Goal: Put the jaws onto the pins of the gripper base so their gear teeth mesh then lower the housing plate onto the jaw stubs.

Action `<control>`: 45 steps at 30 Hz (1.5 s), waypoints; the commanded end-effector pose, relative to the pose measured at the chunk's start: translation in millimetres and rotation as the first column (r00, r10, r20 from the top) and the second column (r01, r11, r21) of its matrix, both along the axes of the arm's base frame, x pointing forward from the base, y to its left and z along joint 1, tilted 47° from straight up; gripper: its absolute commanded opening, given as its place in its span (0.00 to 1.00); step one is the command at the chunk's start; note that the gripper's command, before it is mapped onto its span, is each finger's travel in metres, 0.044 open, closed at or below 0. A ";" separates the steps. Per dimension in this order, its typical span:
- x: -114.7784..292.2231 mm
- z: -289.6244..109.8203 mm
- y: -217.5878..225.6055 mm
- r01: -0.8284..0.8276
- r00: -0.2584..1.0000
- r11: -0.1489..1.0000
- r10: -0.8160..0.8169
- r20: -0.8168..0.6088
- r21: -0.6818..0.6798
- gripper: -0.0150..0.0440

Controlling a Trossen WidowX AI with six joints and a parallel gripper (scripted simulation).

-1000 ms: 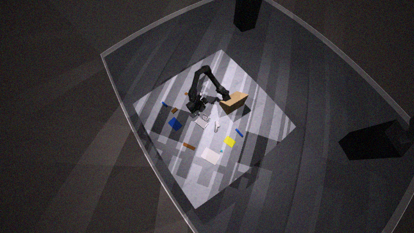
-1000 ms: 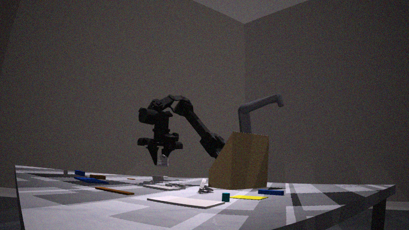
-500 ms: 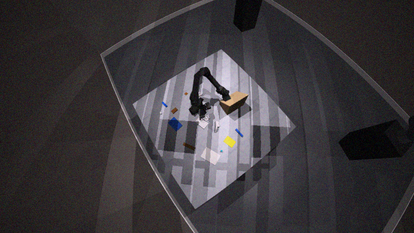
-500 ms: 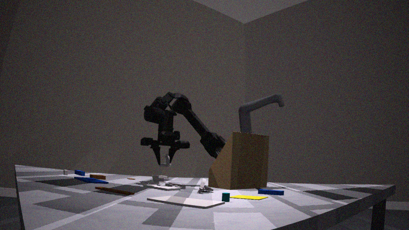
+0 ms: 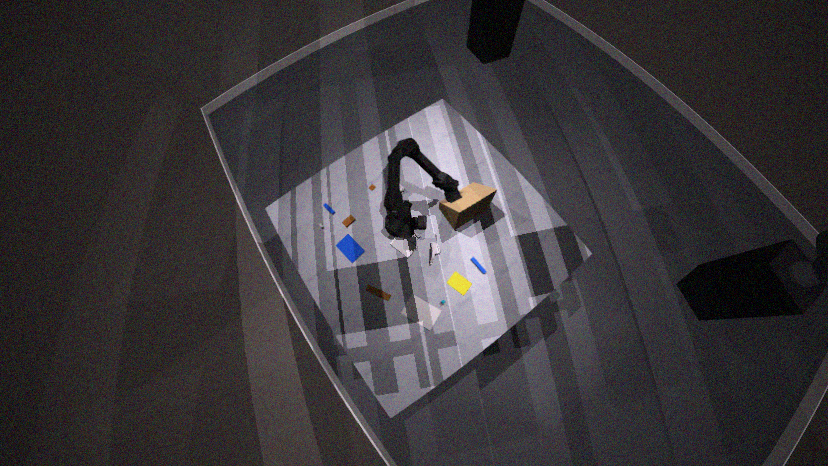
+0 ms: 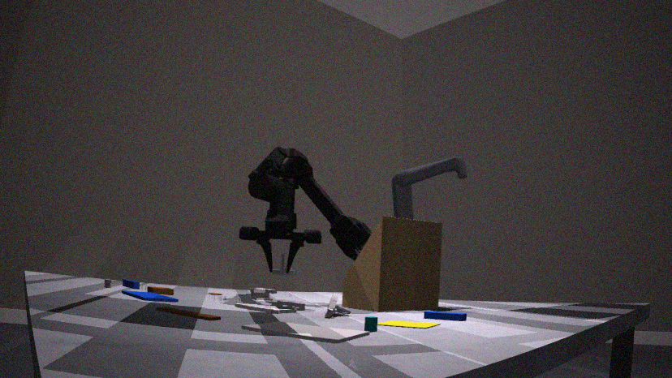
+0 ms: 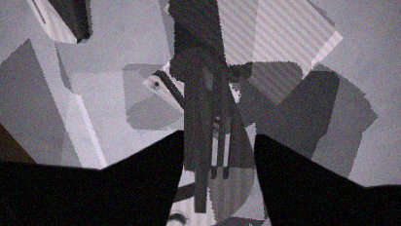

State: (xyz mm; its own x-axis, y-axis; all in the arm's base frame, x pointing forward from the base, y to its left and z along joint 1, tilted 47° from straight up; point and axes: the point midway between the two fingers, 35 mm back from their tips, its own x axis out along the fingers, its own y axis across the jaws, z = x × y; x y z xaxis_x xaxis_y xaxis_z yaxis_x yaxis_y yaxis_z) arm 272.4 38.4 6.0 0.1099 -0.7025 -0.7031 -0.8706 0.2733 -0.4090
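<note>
My gripper (image 6: 280,271) (image 7: 220,140) is shut on a pale grey jaw (image 6: 282,262) (image 7: 234,190), held above the table with its thin fin upright. In the wrist view shadow covers much of it, and its slots show between the fingers. The other jaw (image 5: 433,252) (image 6: 336,311) lies on the table. A pale flat plate (image 5: 400,247) (image 7: 279,39) lies below the gripper. Close by is a pale piece with a small round feature (image 7: 156,84), partly hidden by the held jaw. I cannot tell which is the gripper base or housing plate. The pins are not clear.
A wooden block (image 5: 476,195) (image 6: 410,263) stands beside the arm. A larger pale plate (image 5: 428,312) (image 6: 329,332), teal cylinder (image 5: 442,302) (image 6: 371,324), yellow sheet (image 5: 459,283) (image 6: 409,324), brown bar (image 5: 378,292) (image 6: 187,313) and blue plate (image 5: 350,248) (image 6: 149,295) lie around.
</note>
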 end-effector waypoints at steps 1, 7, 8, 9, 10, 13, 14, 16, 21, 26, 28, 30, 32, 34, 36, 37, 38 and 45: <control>-2.5 -6.8 6.5 0.058 0.997 0.998 -0.058 0.059 0.013 0.48; -7.7 -17.3 15.1 0.153 0.976 0.988 -0.157 0.154 0.035 0.48; -8.6 -19.0 16.5 0.169 0.970 0.985 -0.173 0.169 0.039 0.48; -9.6 -20.7 17.9 0.184 0.964 0.982 -0.189 0.185 0.044 0.48; -10.5 -22.5 19.2 0.199 0.958 0.979 -0.205 0.200 0.048 0.48; -13.5 -27.6 23.2 0.244 0.936 0.968 -0.252 0.246 0.064 0.48; -14.6 -29.3 24.5 0.259 0.927 0.963 -0.268 0.261 0.070 0.48; -16.7 -32.7 27.0 0.287 0.909 0.954 -0.298 0.291 0.081 0.48; -21.5 -40.1 32.3 0.346 0.863 0.932 -0.362 0.353 0.110 0.48; -21.7 -40.3 32.5 0.349 0.861 0.931 -0.365 0.355 0.111 0.48; -21.7 -40.3 32.5 0.349 0.861 0.931 -0.365 0.355 0.111 0.48; -21.7 -40.3 32.5 0.349 0.861 0.931 -0.365 0.355 0.111 0.48; -21.7 -40.3 32.5 0.349 0.861 0.931 -0.365 0.355 0.111 0.48; -21.7 -40.3 32.5 0.349 0.861 0.931 -0.365 0.355 0.111 0.48; -21.7 -40.3 32.5 0.345 0.864 0.932 -0.361 0.351 0.109 0.48; -21.7 -40.3 32.5 0.345 0.864 0.932 -0.361 0.351 0.109 0.48; -21.7 -40.3 32.5 0.345 0.864 0.932 -0.361 0.351 0.109 0.48; -21.2 -40.1 32.4 0.345 0.864 0.932 -0.361 0.351 0.109 0.48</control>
